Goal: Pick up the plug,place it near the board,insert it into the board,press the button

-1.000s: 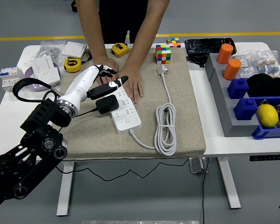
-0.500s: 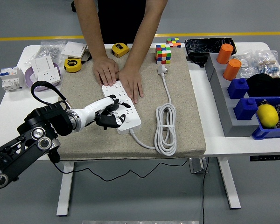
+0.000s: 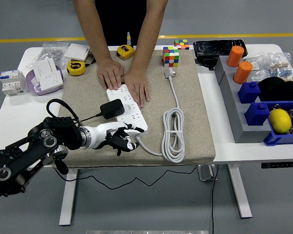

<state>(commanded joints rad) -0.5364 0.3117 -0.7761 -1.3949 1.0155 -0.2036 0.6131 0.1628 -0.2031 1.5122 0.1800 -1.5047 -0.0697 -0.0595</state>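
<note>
The white power strip (image 3: 132, 118) lies at an angle on the beige mat (image 3: 190, 117). A black plug (image 3: 112, 108) sits on the strip's left side, and its thin black cable runs off to the left. My left hand (image 3: 122, 139) hovers at the strip's near end where the white cord leaves it, fingers mostly curled and pointing down, holding nothing. I cannot tell whether a fingertip touches the strip. A person at the far side presses both hands (image 3: 136, 87) flat on the strip's far end. My right arm is out of sight.
The strip's coiled white cord (image 3: 173, 134) lies right of the strip, ending near a colour cube (image 3: 171, 56). Tape measures (image 3: 76, 67) and white sockets (image 3: 46, 73) sit at the back left. Grey and blue bins (image 3: 256, 112) with orange cylinders and a lemon stand on the right.
My left hand has drawn back from the plug toward the table's near edge, to the strip's near end. The plug stays on the strip, uncovered. The person's hands have barely moved.
</note>
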